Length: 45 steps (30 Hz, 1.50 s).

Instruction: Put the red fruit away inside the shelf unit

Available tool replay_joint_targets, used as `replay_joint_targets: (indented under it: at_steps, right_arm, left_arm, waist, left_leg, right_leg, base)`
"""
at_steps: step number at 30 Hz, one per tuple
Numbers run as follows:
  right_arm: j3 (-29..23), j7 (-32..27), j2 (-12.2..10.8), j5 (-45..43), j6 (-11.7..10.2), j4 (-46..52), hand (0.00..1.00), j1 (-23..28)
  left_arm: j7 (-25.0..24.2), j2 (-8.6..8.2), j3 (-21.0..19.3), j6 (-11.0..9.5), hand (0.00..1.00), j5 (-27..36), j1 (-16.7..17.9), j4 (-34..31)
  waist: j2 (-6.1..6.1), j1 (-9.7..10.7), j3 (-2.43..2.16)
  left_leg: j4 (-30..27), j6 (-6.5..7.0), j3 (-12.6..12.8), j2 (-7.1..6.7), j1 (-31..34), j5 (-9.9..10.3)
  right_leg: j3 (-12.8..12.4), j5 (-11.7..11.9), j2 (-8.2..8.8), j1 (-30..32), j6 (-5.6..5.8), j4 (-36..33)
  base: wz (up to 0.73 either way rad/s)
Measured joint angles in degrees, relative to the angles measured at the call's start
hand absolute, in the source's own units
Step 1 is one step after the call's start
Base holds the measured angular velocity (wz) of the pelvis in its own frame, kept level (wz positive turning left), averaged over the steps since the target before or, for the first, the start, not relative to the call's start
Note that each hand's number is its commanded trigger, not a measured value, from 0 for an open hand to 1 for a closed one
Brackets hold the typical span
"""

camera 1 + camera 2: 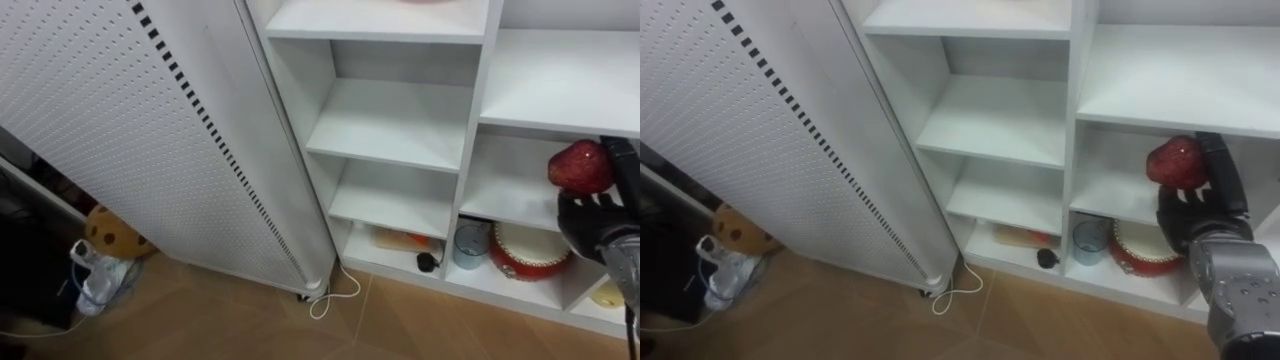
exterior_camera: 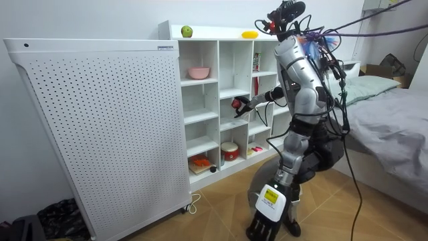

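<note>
Red fruit (image 1: 580, 167) sits in my right robot hand (image 1: 592, 228), whose fingers are open below and behind it. It is not clamped there and rests on no board. I hold it at the mouth of a compartment in the closet (image 1: 395, 125), the one directly above the cubby with the round red tin (image 1: 528, 252). Whether it has crossed the shelf's front edge I can't quite tell from this angle.

As for progress, I'd put the task partway. A green apple (image 2: 186, 31) and a yellow fruit (image 2: 249, 34) lie on the closet's top, well apart from each other, and they may count as arranged or may be waiting their turn. The piece in my hand is not yet set down. What is left for it, I judge, is to go in over the board, lower and come off the hand.

The compartment ahead looks bare, so little stands in the way — only the upright divider on its left and the board above. Down in the bottom row, a blue cup (image 1: 470, 245) stands just left of the tin, with a small black thing (image 1: 427, 262) and a flat orange-brown piece (image 1: 403, 240) further left. A pink bowl (image 2: 198, 72) sits in a higher cubby. The big perforated white panel (image 1: 130, 130) leans off to the left, and a white cable (image 1: 335, 295) loops on the floor at its foot, both clear of my reach.
</note>
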<state>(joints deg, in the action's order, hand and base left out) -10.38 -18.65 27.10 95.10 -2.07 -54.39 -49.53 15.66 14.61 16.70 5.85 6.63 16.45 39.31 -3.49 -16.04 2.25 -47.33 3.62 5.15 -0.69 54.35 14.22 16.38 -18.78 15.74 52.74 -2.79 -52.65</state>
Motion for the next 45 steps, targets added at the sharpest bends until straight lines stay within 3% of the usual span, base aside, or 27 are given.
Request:
replay_joint_targets:
  at_steps: [15,20,29,45]
  right_arm:
    - [0.0,-1.2,0.6,-1.5,0.1,-1.1,0.00,0.0]
    - [0.0,-6.6,0.9,-2.5,0.5,-1.5,0.00,0.0]
    - [0.2,-17.1,1.0,-4.6,2.3,-3.3,0.00,-0.8]
    - [0.8,-26.8,1.5,-5.4,3.4,-3.3,0.00,-3.1]
  left_arm:
    - [1.1,0.00,0.1,0.4,0.00,0.0,1.5,-0.6]
    - [3.1,0.07,0.6,1.3,0.00,0.0,1.5,-0.4]
    - [5.3,0.05,2.0,2.3,0.00,-0.1,1.2,-0.4]
    - [6.3,0.05,2.0,4.0,0.00,-4.6,0.9,-0.4]
  waist:
    - [-0.28,0.7,0.03]
    - [0.24,1.8,0.16]
    - [1.06,2.0,0.58]
    - [1.64,1.5,0.59]
  left_leg:
    - [1.5,0.01,0.9,0.04,-1.1,0.0]
    - [1.5,0.05,1.1,0.10,-1.2,0.0]
    - [1.6,0.02,0.9,0.49,-1.2,0.0]
    - [1.5,0.03,0.8,0.53,-1.0,0.0]
  right_leg:
    - [-0.4,0.0,-0.13,-0.6,0.20,0.9]
    - [-0.5,0.0,-0.54,-0.7,0.29,1.1]
    - [-0.5,0.1,-0.96,-0.9,0.41,1.9]
    - [-0.6,0.1,-1.45,-0.8,0.55,2.1]
  base:
    - [0.00]
    - [-0.02]
    - [-0.02]
    - [0.00]
